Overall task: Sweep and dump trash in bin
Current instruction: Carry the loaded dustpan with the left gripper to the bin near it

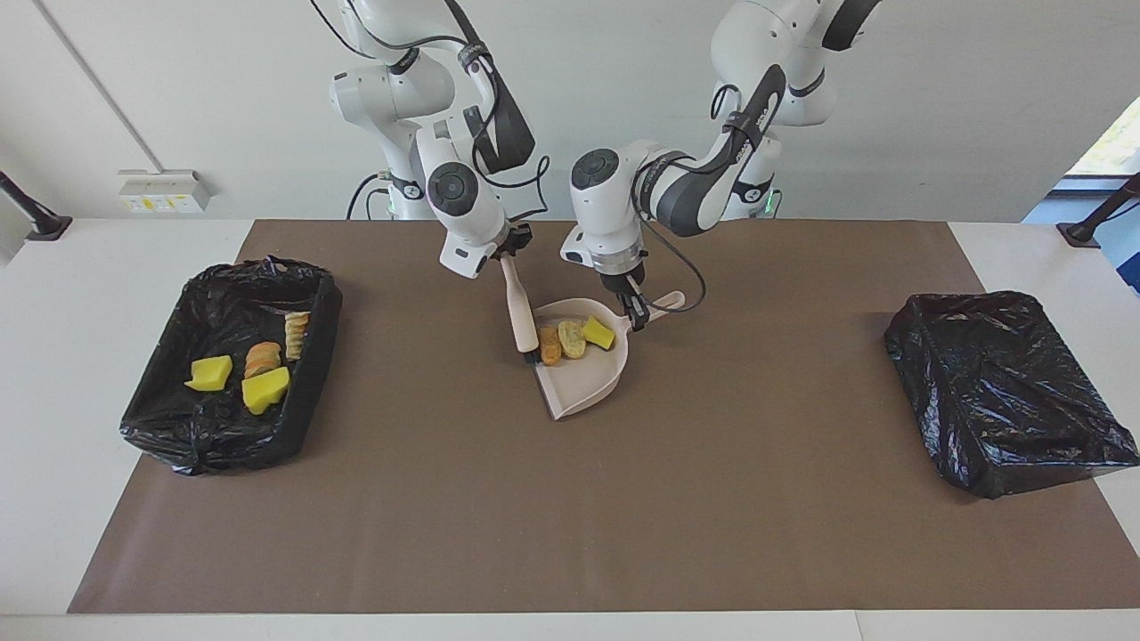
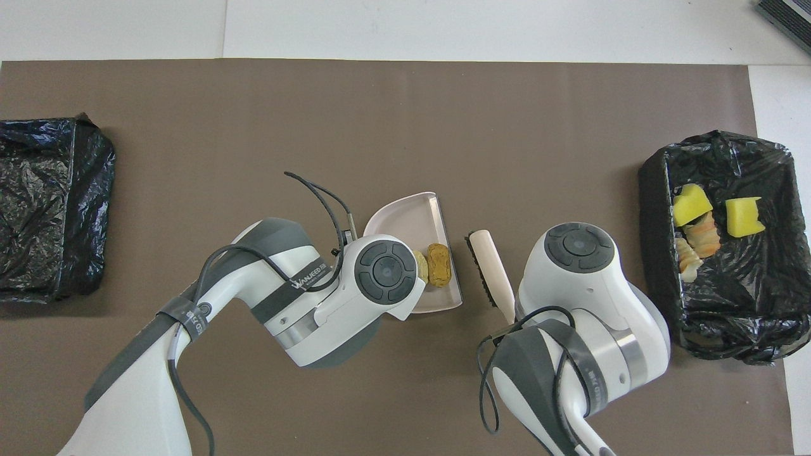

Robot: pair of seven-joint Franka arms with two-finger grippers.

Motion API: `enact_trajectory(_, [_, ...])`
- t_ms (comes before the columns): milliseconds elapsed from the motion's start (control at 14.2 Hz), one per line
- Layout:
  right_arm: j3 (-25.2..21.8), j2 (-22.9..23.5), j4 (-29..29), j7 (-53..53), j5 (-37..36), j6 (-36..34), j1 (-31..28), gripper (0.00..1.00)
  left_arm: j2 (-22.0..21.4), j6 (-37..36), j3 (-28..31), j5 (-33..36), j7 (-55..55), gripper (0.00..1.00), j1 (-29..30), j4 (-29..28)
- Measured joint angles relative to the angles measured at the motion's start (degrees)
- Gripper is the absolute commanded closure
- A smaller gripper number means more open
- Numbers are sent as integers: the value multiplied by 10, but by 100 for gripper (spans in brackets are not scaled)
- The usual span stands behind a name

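The left tool (image 1: 637, 313) is clamped on the dustpan (image 1: 583, 374) at its handle, and the right tool (image 1: 509, 252) is clamped on the top of the brush (image 1: 521, 312), whose bristle end hangs just beside the pan's open lip. Three scraps (image 1: 572, 338) sit inside the pan directly below the left tool, bunched close to the lip; four more scraps (image 1: 254, 365) already lie in the lined bin (image 1: 160, 418) toward the right arm's end of the surface. The likeliest failure, as I judge it, is a spill: the pieces rest close to the open edge, so any tilt of the pan toward that lip during the carry would let them roll back onto the surface. The brush could also knock the rim. The pan's long axis runs from its handle at the left tool sideways across the surface, its mouth facing the brush; the brush runs steeply down from the right tool.
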Motion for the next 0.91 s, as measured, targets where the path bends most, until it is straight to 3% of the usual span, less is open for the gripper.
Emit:
enact_trajectory(211, [-2, -4, 44, 28, -18, -64, -20, 100, -8, 0, 24, -12, 67, 100, 2, -3])
enact_trajectory(491, [2, -8, 81, 111, -14, -131, -20, 100, -69, 7, 91, -45, 155, 100, 3, -53])
enact_trajectory(912, [9, -25, 73, 199, 89, -123, 40, 100, -144, 8, 229, -151, 361, 100, 6, -82])
